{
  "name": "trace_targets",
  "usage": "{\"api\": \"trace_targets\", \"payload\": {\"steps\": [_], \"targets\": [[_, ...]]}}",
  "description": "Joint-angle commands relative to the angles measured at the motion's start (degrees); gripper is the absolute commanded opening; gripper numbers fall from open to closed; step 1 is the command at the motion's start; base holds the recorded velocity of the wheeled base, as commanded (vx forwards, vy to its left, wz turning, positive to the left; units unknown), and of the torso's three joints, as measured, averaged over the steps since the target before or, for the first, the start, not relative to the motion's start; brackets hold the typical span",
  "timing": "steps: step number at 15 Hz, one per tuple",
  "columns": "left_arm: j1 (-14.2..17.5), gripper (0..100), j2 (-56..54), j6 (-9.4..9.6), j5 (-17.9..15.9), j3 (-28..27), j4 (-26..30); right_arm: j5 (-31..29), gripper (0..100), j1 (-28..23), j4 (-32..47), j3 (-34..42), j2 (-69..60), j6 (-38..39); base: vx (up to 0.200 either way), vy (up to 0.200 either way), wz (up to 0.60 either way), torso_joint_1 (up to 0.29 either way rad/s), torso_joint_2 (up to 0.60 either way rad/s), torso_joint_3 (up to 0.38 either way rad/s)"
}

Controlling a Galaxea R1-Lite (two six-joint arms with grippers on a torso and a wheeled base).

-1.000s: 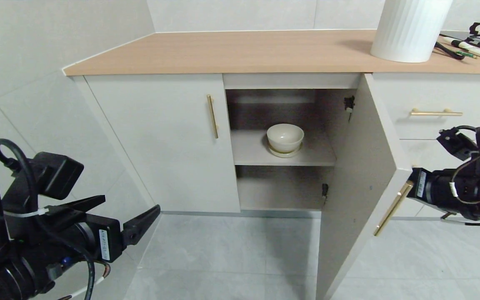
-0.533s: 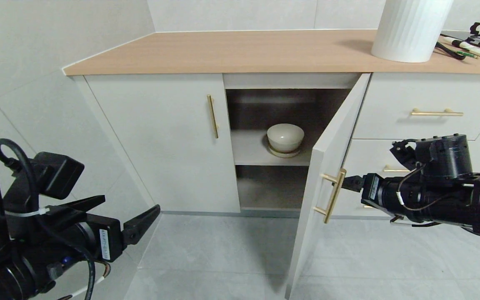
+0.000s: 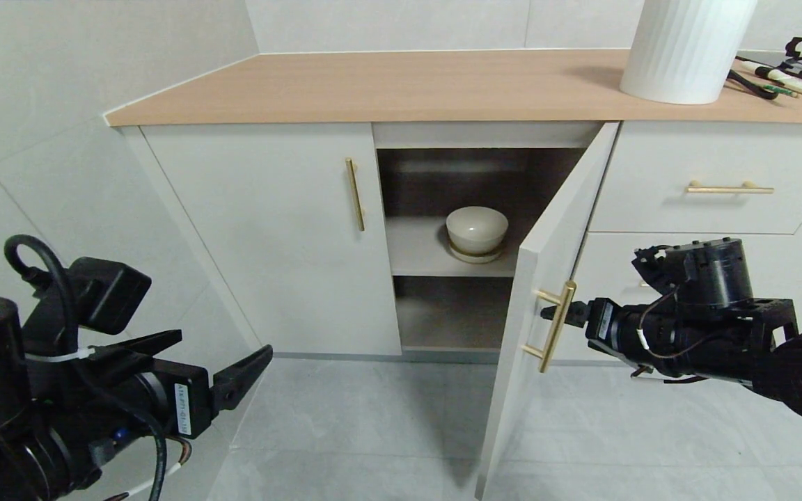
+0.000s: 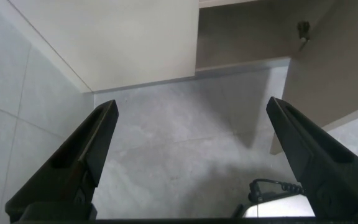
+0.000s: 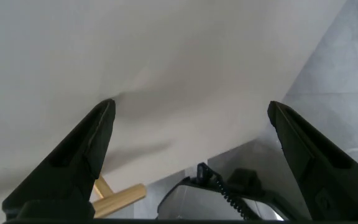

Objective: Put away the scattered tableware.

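right hand (image 3: 557, 313) spread wide, empty, at the cupboard door (image 3: 560, 236)
stiff light panel: push it by the gold handle (image 3: 555, 327); bowl (image 3: 477, 229) inside looks ceramic, likely fragile.

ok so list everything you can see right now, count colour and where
bowl: 1, cream, on the plate inside the cupboard
plate: 1, pale, on the shelf
left door: 1, off-white, shut, gold bar handle
right door: 1, off-white, part open, gold handle
upper drawer: 1, off-white, right of the cupboard, gold handle
countertop: 1, wood tone, above the cupboard
ribbed container: 1, white, on the countertop's right
tools: several, black and pale, on the countertop's far right; count unclear
floor: grey tiles
left gripper: open, low on the left over the floor
right gripper: open, at the right door's handle
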Motion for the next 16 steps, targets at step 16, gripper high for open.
{"api": "trace_targets", "payload": {"steps": [16], "targets": [[0.01, 100, 0.7, -0.13, -0.03, 0.09, -0.04, -10.53, 100, 2.79, -15.26, -6.25, 11.23, 14.59, 0.075, 0.0, 0.0, 0.001, 0.0, 0.001]]}}
